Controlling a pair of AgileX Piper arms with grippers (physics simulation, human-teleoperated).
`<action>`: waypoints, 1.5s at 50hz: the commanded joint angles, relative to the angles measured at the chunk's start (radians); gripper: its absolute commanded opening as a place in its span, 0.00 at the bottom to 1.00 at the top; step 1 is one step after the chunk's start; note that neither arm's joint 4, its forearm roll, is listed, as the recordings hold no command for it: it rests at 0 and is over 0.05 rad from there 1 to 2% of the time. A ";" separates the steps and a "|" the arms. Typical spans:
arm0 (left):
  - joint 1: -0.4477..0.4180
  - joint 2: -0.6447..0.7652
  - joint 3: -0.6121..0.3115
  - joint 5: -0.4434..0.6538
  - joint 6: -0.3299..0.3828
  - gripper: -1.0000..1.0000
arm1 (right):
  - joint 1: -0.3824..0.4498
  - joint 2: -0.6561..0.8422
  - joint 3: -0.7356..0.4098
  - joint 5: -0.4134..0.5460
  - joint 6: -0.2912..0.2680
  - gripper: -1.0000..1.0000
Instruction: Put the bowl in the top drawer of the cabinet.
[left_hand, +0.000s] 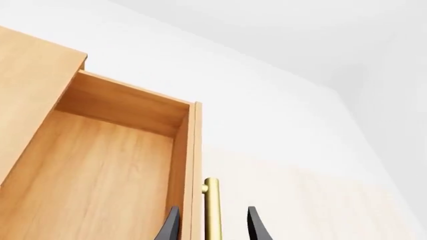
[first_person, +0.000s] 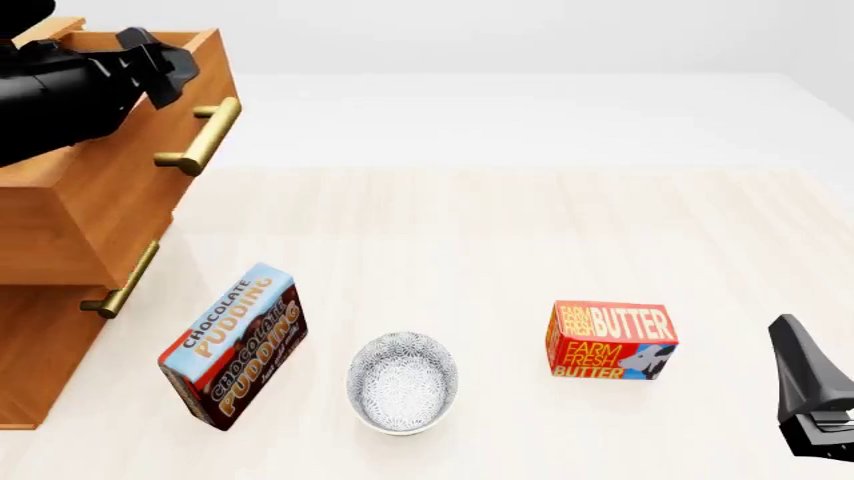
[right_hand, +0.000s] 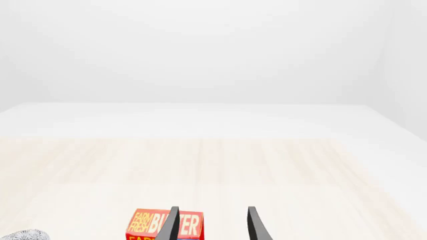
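Note:
The bowl (first_person: 403, 382), white with a fine grey pattern, stands on the table near the front edge, and its rim shows in the right wrist view (right_hand: 23, 235). The cabinet (first_person: 40, 350) stands at the left. Its top drawer (first_person: 134, 200) is pulled out, and the inside (left_hand: 100, 165) holds nothing that I can see. My left gripper (first_person: 171, 72) is open at the top of the drawer front, with the front's top edge between its fingers and the brass handle (left_hand: 212, 210) lower down outside. My right gripper (first_person: 807, 375) hangs open at the far right, holding nothing.
A chocolate pudding box (first_person: 234, 345) stands tilted between the cabinet and the bowl. A red butter box (first_person: 611, 342) sits to the right of the bowl, in front of my right gripper (right_hand: 212, 225). The lower drawer's brass handle (first_person: 120, 285) sticks out below.

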 joint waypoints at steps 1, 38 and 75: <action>-0.027 0.022 -0.006 -0.012 -0.001 1.00 | 0.000 0.000 0.000 0.000 0.000 1.00; -0.126 0.060 -0.018 -0.043 -0.043 1.00 | 0.000 0.000 0.000 0.000 0.000 1.00; -0.172 -0.061 -0.024 -0.025 -0.043 1.00 | 0.000 0.000 0.000 0.000 0.000 1.00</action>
